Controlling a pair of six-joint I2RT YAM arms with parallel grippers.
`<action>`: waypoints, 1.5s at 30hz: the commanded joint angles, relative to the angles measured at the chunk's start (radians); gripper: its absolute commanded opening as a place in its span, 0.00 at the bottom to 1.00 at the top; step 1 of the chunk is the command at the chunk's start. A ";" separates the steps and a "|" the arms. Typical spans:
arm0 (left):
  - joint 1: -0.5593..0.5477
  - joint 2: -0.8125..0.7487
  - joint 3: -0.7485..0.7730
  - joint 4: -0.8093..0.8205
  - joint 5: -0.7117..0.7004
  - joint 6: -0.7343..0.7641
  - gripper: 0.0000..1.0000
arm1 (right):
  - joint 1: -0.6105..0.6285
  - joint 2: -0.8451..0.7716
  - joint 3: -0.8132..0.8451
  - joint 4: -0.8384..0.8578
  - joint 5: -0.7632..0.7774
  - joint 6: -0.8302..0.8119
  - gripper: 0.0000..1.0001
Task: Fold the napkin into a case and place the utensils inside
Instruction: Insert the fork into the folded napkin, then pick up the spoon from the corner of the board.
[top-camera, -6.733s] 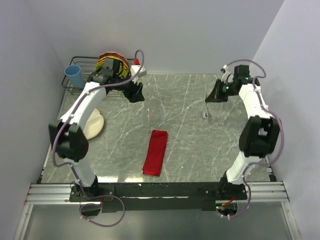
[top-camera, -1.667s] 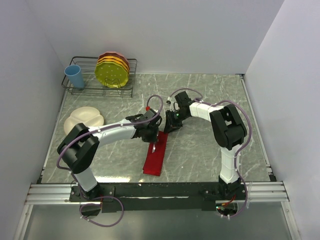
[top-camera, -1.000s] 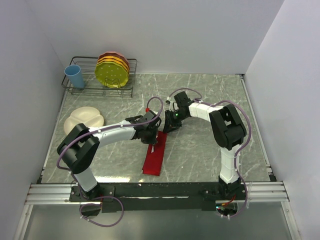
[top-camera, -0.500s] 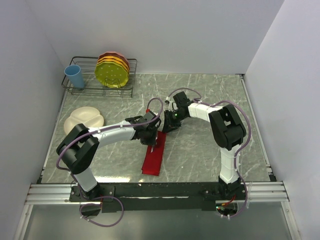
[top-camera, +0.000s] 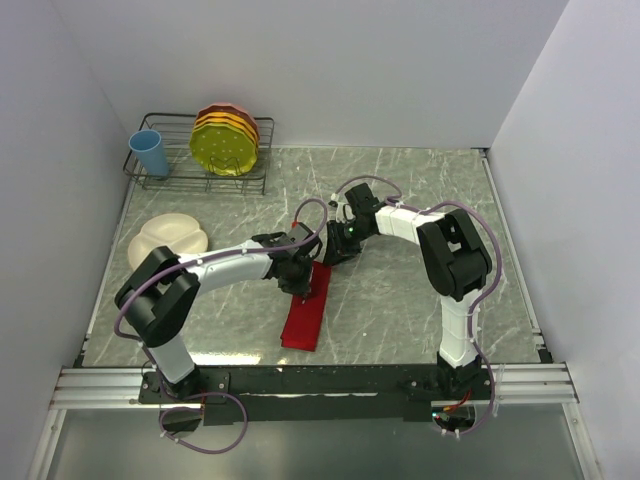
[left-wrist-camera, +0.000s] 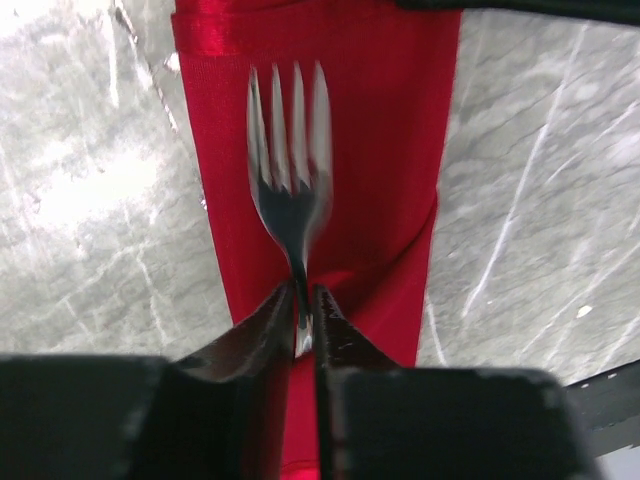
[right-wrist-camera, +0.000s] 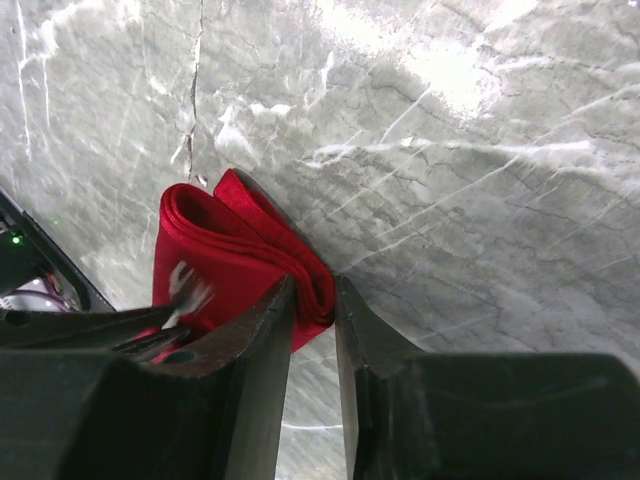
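While my right pincer pinches the napkin at its folded end | my left pincer flanks the fork, grip unclear | rack holds plates, blue cup

1. The napkin was red cloth with a satin sheen, smooth, with bright highlights along its folds.
2. The fork was polished silver metal, mirror-bright.
3. The table looked like grey stone veined in white, smooth and glossy enough to show glare.
4. The left gripper and right gripper had black fingers, seemingly hard plastic, with a dull sheen.
5. The rack was thin dark metal wire.
6. The cup looked like smooth blue plastic.
7. The cream plate looked smooth and nearly matt.
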 joint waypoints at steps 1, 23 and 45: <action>-0.006 0.009 0.045 -0.043 -0.002 0.001 0.24 | 0.008 -0.030 0.014 0.015 0.047 -0.010 0.35; 0.149 -0.244 0.176 0.170 -0.019 0.158 0.53 | -0.385 -0.320 0.120 -0.543 0.197 -0.663 0.75; 0.231 -0.183 0.222 0.190 0.055 0.225 0.52 | -0.489 -0.007 0.256 -0.465 0.470 -0.859 0.54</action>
